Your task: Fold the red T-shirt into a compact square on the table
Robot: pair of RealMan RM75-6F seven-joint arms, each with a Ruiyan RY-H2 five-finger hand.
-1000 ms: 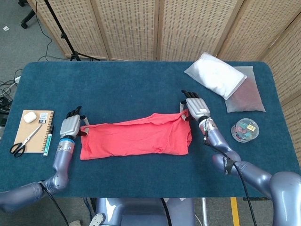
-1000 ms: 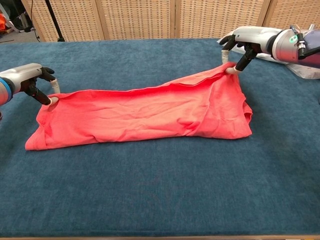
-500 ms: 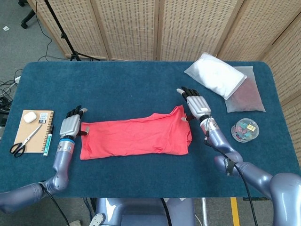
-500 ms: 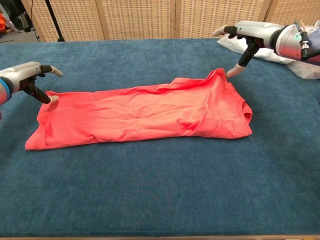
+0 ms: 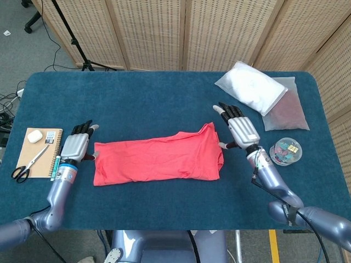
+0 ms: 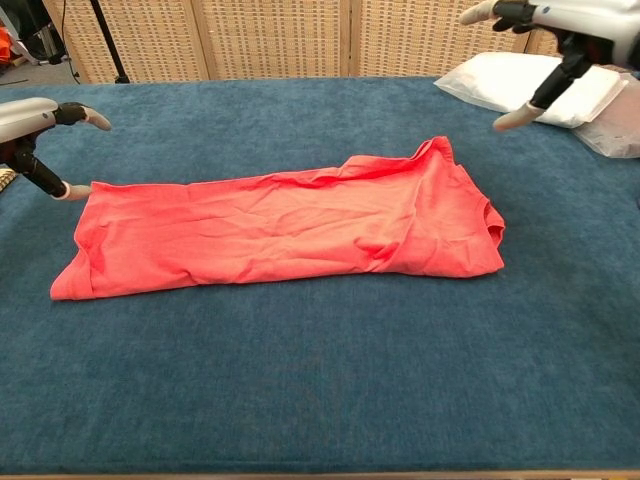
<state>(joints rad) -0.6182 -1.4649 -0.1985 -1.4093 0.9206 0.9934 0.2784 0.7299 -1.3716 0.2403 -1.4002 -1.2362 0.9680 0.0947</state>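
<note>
The red T-shirt point(image 5: 159, 159) point(image 6: 280, 225) lies folded into a long band across the middle of the blue table point(image 5: 142, 104). My left hand point(image 5: 74, 147) point(image 6: 35, 130) hovers just off the shirt's left end, fingers spread, holding nothing. Off the shirt's right end my right hand point(image 5: 241, 129) point(image 6: 545, 40) is lifted clear, fingers apart and empty. Neither hand touches the cloth.
A notebook point(image 5: 46, 156) with scissors point(image 5: 27, 164), a pen and a small white case lies at the table's left edge. A white bag point(image 5: 249, 87) point(image 6: 520, 80), a dark pouch point(image 5: 288, 112) and a clear tub of clips point(image 5: 286, 150) sit at the right.
Both hands have let go of the shirt's far corners and drawn outward, away from its ends. The lifted upper edge has dropped flat onto the shirt.
</note>
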